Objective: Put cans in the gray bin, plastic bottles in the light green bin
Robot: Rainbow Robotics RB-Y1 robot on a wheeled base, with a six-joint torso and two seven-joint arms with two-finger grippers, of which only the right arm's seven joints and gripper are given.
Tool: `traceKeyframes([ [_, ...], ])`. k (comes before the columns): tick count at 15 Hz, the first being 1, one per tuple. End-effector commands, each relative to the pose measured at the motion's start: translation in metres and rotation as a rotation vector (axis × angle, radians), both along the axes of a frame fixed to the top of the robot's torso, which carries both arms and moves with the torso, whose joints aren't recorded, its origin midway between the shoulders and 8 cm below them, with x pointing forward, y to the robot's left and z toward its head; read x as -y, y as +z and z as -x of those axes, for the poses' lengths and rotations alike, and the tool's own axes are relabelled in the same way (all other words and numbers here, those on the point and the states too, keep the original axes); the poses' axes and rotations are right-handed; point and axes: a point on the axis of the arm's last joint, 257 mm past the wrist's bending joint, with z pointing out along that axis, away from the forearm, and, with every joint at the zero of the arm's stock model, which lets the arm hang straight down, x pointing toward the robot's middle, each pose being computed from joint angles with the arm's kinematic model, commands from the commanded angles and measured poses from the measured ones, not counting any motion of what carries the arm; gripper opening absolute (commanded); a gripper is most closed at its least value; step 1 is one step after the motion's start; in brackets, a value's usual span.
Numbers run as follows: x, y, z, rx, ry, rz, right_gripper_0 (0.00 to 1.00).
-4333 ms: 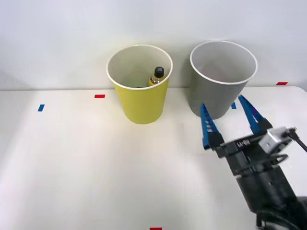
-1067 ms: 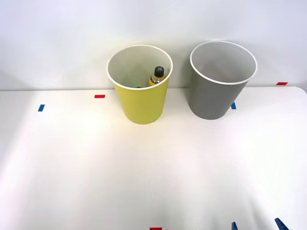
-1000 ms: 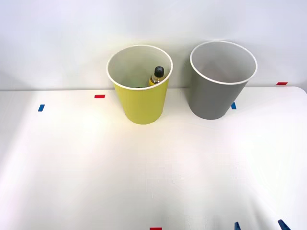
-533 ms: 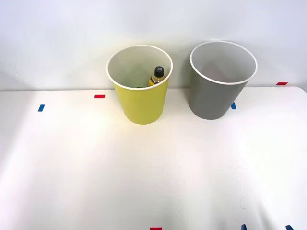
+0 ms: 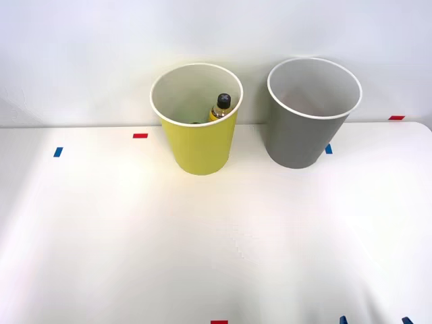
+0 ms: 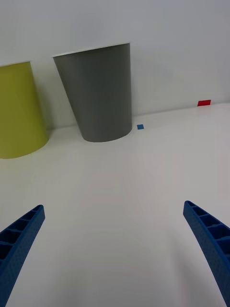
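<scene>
- Two wastebaskets stand side by side at the far edge of a white counter (image 5: pixel 216 236): the light green bin (image 5: pixel 198 135) on the robot's left, the gray bin (image 5: pixel 312 121) just beside it on the right, apart and both upright.
- One of the plastic bottles (image 5: pixel 220 109) sits inside the light green bin against its right inner wall. Its long axis runs near vertical, tilted slightly, black cap uppermost. A dark shape low beside it may be a second bottle; too little shows to tell.
- The gray bin's pale inside shows no can.
- The right gripper (image 6: pixel 115 240) hangs low over bare counter at the near right, well apart from both bins, its blue ribbed fingers (image 6: pixel 19 235) spread wide with nothing between them.
- No can or bottle lies on the counter, so by the look of it the sorting is done or awaits fresh items.
- Judgement: the sound move is to hold the open gripper low and clear of the bin walls, so neither light bin gets nudged or tipped.
- Small red and blue tape marks (image 5: pixel 140 136) dot the counter.
</scene>
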Motion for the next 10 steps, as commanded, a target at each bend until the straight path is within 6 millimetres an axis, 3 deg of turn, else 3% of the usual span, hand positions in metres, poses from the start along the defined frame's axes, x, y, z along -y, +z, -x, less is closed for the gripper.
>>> traceKeyframes([
  [1, 0.0, -0.0001, 0.0, 0.0, 0.0, 0.0, 1.0],
  [10, 0.0, -0.0001, 0.0, 0.0, 0.0, 0.0, 1.0],
])
